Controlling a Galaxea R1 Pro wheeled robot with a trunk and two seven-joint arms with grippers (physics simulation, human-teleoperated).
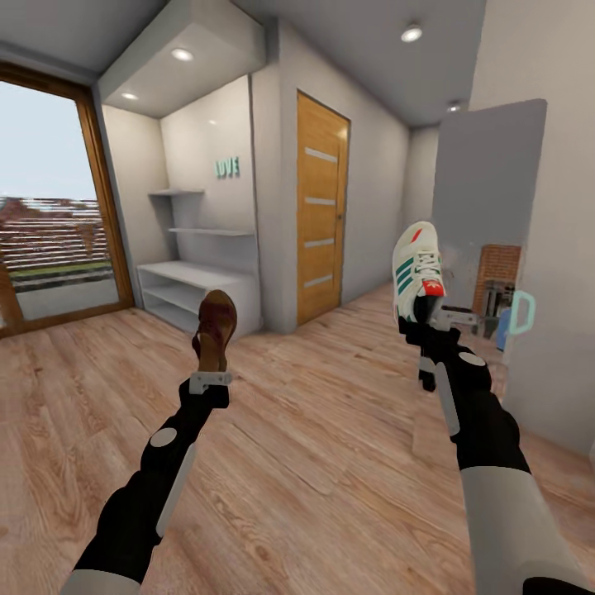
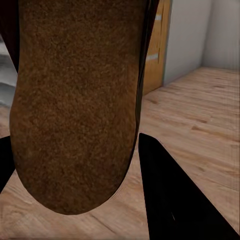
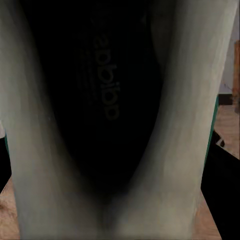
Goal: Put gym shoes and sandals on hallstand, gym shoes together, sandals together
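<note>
Head view faces down corridor; wrist views pressed close against held shoes.

Sandal, gym shoe, shoe rack and corridor floor

One dark brown sandal (image 1: 216, 328) with tan footbed, stood upright on end, heel down, raised clear of the floor at the end of the left arm; its rough brown footbed (image 2: 75, 105) shows close in the left wrist view. One white lace-up gym shoe (image 1: 417, 273), green side stripes, red-orange tongue patch, upright with toe up, raised at the end of the right arm; its dark inside with pale walls (image 3: 107, 100) shows in the right wrist view. White hallstand (image 1: 186, 291), low, flat top, two open shelf tiers, shelves bare, against the far alcove wall. Corridor floor (image 1: 330, 463), light brown wood-grain planks.
</note>
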